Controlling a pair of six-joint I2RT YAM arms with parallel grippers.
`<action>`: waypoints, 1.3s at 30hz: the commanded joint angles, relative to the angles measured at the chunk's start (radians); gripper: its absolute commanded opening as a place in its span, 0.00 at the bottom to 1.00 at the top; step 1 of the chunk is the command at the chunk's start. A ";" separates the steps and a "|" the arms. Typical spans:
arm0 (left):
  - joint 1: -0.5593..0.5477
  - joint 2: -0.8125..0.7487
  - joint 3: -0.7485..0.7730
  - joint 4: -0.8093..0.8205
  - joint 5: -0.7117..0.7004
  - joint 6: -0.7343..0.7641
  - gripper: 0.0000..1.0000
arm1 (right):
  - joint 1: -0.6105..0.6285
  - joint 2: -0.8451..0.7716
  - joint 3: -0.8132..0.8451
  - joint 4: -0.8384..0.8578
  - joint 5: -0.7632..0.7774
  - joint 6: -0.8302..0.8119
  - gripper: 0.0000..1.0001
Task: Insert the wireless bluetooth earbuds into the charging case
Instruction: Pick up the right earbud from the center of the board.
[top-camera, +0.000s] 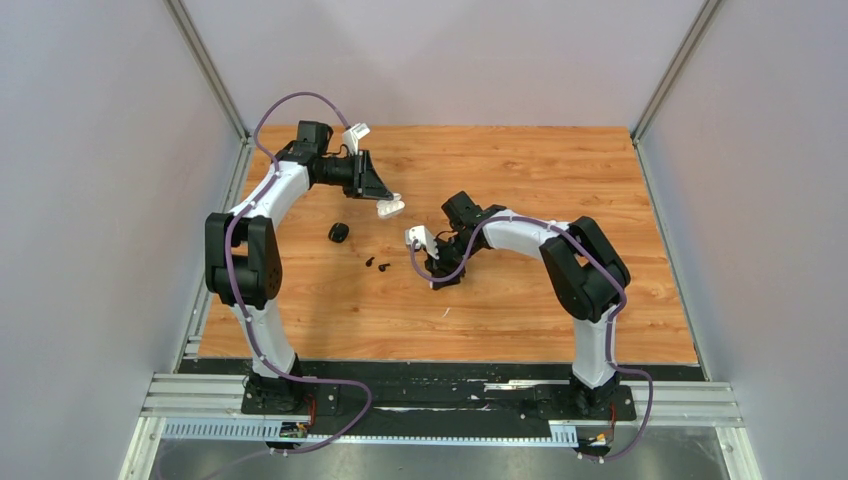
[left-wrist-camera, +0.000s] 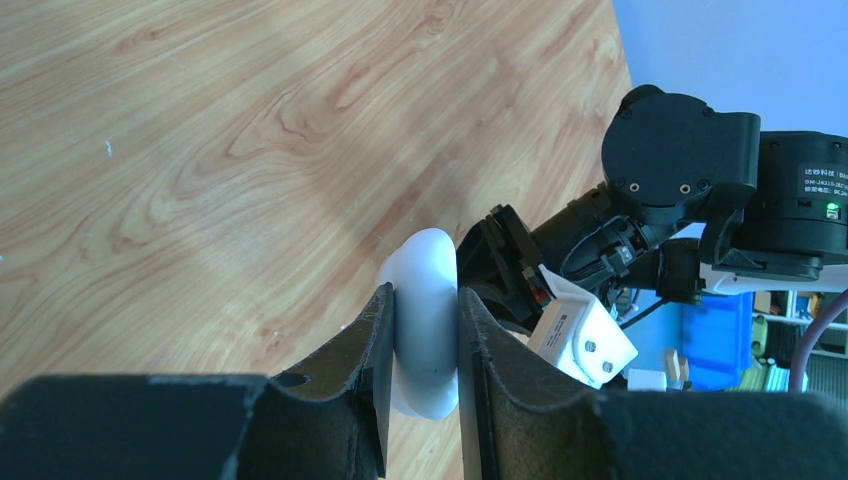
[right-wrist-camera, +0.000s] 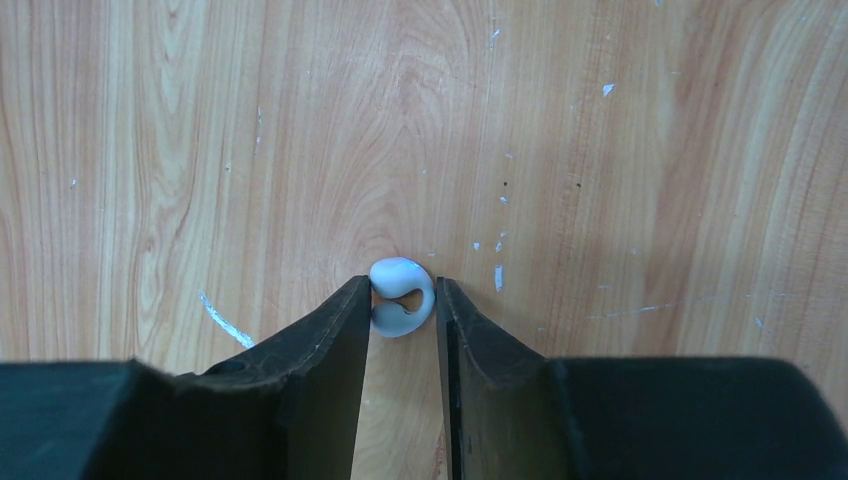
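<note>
The right gripper (right-wrist-camera: 403, 288), jaws nearly together, has a white earbud (right-wrist-camera: 398, 276) between its open tips over the wooden table (right-wrist-camera: 200, 150), while the left gripper (left-wrist-camera: 425, 298) clamps the white charging case (left-wrist-camera: 425, 340) aloft

- Two black earbuds (top-camera: 370, 263) (top-camera: 385, 267), side by side, left of the centre in the top view.
- One white earbud (right-wrist-camera: 402, 297), low in the middle of the right wrist view.
- One white case (left-wrist-camera: 425, 320).
- One black case (top-camera: 338, 233).
- Two robot arms (top-camera: 245, 255) (top-camera: 590, 270).

White charging case (left-wrist-camera: 425, 320), pale white earbud (right-wrist-camera: 400, 296), black earbuds (top-camera: 384, 267), orange-brown wood-grain table (top-camera: 560, 170)
</note>
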 joint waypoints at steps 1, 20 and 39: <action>0.009 -0.030 0.000 0.019 0.014 -0.005 0.00 | 0.006 -0.017 -0.005 0.001 0.005 0.005 0.30; 0.009 -0.033 -0.025 0.039 0.025 -0.018 0.00 | -0.018 -0.050 0.059 -0.046 -0.050 0.123 0.37; 0.008 -0.040 -0.039 0.056 0.037 -0.036 0.00 | -0.040 0.001 0.103 -0.067 -0.072 0.158 0.31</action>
